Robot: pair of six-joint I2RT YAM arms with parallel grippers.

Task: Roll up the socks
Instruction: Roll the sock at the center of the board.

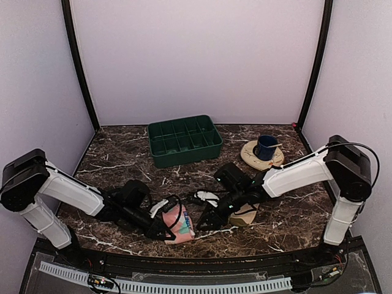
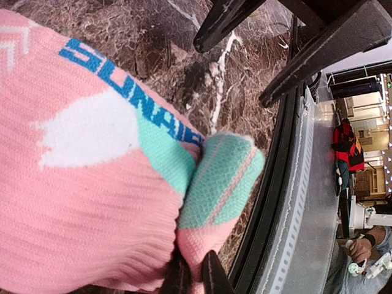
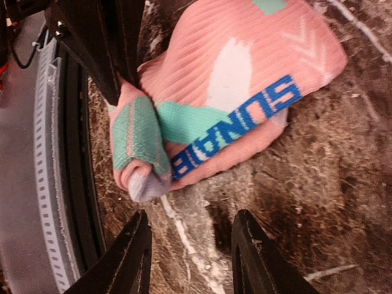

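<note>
- Setting: robotics lab test cell.
- Plain lilac walls (image 1: pixel 202 55) and black corner posts (image 1: pixel 79 67) enclose a marble-pattern tabletop (image 1: pixel 122 153).
- Left arm (image 1: pixel 67 190) and right arm (image 1: pixel 300 171) are mounted at the near edge, above a slotted cable duct (image 1: pixel 184 286).
- Left wrist view: a person (image 2: pixel 366 250) outside the cell.

Blue lettering "SUNAI…", its end hidden, on the pink sock (image 3: pixel 202 49).

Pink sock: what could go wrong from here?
1. The left claw pinches only a small fold at the teal end of the pink sock. The fold may slip out and the roll may loosen.
2. The right claw is open and empty and hovers right beside that grip. If it closes in, it could knock the left claw.
3. The sock lies close to the table's near edge, so a push might send it off.
</note>
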